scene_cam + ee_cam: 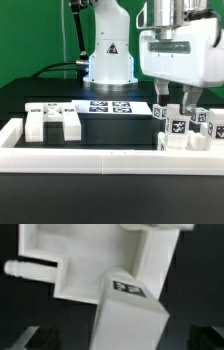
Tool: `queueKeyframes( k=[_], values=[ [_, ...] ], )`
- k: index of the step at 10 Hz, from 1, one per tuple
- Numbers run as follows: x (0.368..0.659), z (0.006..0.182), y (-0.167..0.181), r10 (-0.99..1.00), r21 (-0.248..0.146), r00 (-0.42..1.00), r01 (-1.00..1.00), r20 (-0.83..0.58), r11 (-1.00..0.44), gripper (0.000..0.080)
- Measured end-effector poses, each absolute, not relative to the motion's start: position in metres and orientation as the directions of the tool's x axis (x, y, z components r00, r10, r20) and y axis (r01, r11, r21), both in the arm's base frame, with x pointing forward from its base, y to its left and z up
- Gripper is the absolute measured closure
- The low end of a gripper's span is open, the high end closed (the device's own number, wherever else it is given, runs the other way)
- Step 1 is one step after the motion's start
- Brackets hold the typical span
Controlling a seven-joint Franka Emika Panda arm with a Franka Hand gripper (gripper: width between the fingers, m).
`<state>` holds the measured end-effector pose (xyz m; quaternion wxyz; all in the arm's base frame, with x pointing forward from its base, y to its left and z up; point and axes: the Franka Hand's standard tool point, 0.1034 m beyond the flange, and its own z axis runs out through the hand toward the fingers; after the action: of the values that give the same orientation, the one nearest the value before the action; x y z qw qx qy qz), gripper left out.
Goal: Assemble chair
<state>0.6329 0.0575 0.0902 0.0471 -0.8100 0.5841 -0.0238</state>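
One gripper (175, 103), one marker board (106, 106), one border (100, 152); mid-left one big part (50, 120), mid-right at least three tagged parts (176, 128).

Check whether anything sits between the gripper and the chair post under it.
Nothing visible does. The gripper hangs open right over the tagged post, with no part in the gap between them. Other chair pieces stand close beside the post on the exterior view's right, not over it.
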Motion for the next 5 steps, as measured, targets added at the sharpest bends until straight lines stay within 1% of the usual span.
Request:
queueKeyframes(
  k=[3, 5],
  values=[
    [0.6349, 0.0896, 0.0566, -0.82, -0.113, 0.572, -0.813, 0.025, -0.571, 0.0151],
    [0.6353, 0.088, 0.056, -0.711, -0.107, 0.701, -0.705, 0.048, -0.701, 0.015]
  ],
)
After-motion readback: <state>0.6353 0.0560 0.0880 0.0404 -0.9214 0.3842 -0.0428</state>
